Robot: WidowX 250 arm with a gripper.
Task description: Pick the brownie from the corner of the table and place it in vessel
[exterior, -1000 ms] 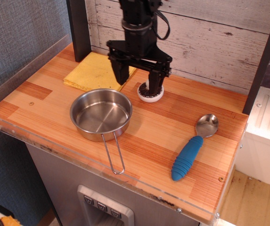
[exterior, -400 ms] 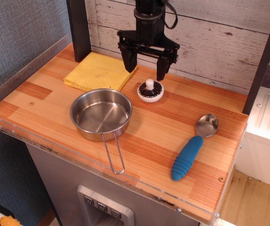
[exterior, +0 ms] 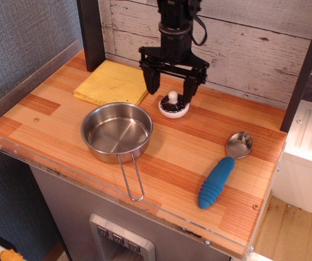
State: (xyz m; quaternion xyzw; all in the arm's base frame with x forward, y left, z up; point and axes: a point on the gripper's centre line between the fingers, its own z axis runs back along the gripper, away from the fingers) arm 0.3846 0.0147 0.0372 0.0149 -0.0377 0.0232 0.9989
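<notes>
The brownie is a small round toy with a white rim, dark ridged top and white knob. It sits on the wooden table near the back wall. My gripper hangs open just above and behind it, one black finger on each side, holding nothing. The vessel is a round shiny steel pan to the front left of the brownie. It stands empty, and its wire loop handle points toward the front edge.
A yellow square cloth lies at the back left, touching the pan's far side. A blue-handled spoon lies at the front right. A clear acrylic guard lines the front edge. A dark post stands at the back left.
My gripper first rose off the brownie and shifted right, baring it. It has now come down again, open, close over the brownie. The brownie, pan and spoon have not moved.
</notes>
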